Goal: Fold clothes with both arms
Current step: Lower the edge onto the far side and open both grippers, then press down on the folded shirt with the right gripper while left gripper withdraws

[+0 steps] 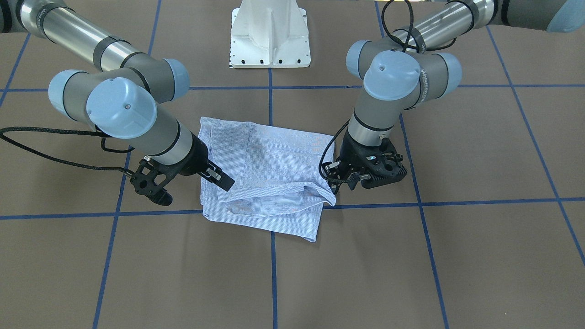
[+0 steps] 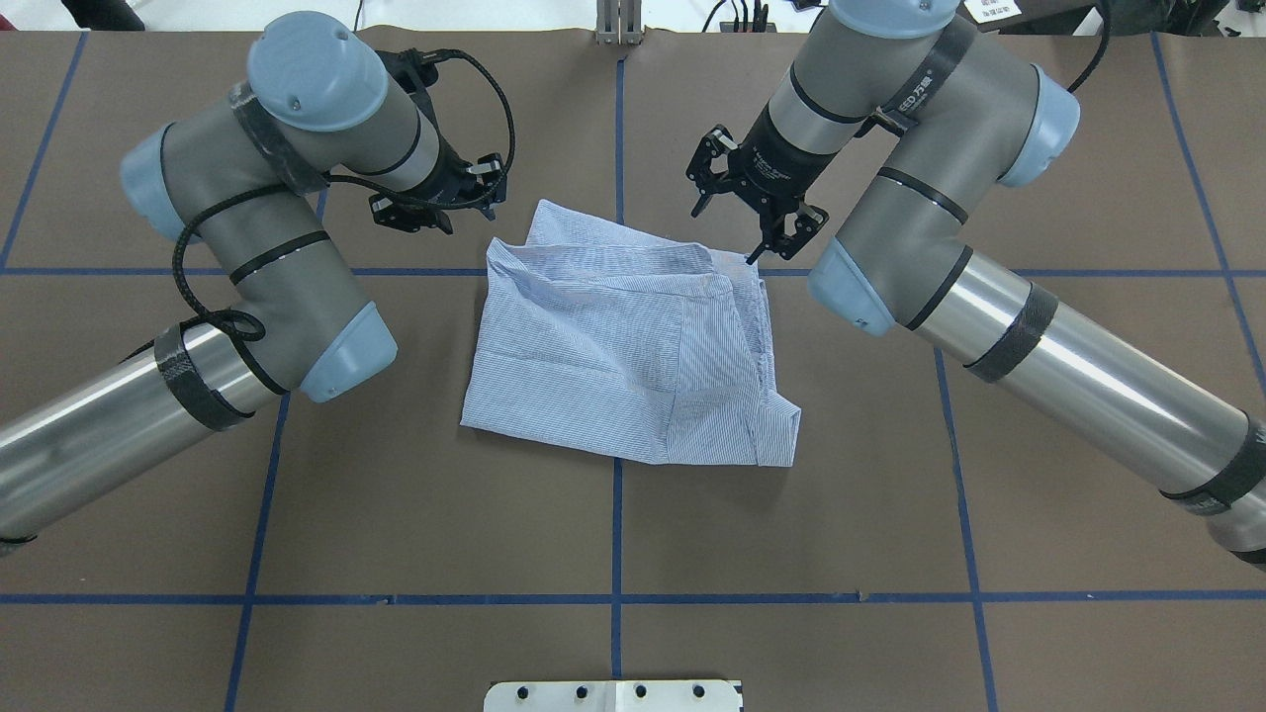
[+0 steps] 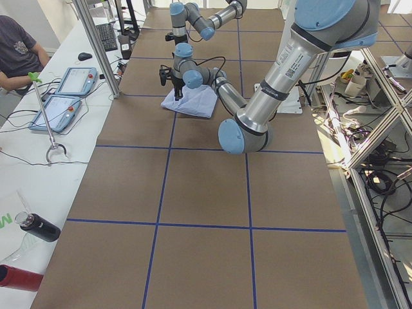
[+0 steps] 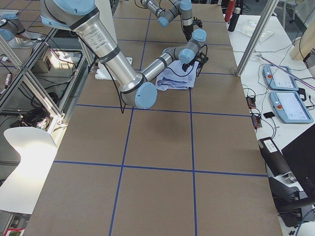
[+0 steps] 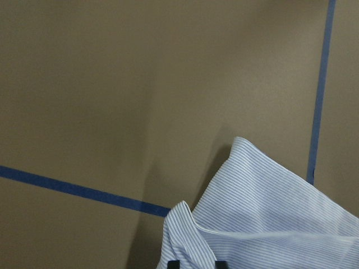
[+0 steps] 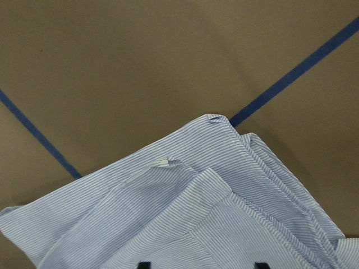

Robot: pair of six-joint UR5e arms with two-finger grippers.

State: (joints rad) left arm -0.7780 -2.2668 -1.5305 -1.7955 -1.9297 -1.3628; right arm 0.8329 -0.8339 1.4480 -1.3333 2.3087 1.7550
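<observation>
The light blue striped shirt (image 1: 269,173) lies folded into a rough rectangle on the brown table, also in the overhead view (image 2: 613,346). My left gripper (image 1: 347,176) is raised above the table beside the shirt's far corner on my left (image 2: 440,203). Its wrist view shows fingertips a small gap apart over a raised fold of shirt (image 5: 269,213), not clamped. My right gripper (image 1: 194,189) is open wide at the shirt's opposite far corner (image 2: 727,232). Its wrist view shows layered shirt edges (image 6: 168,213) below the spread fingertips. Both grippers are empty.
The white pedestal base (image 1: 269,36) stands behind the shirt. Blue tape lines (image 2: 618,598) cross the table. In the left side view an operator (image 3: 19,51) sits at a side bench with tablets (image 3: 64,84) and bottles.
</observation>
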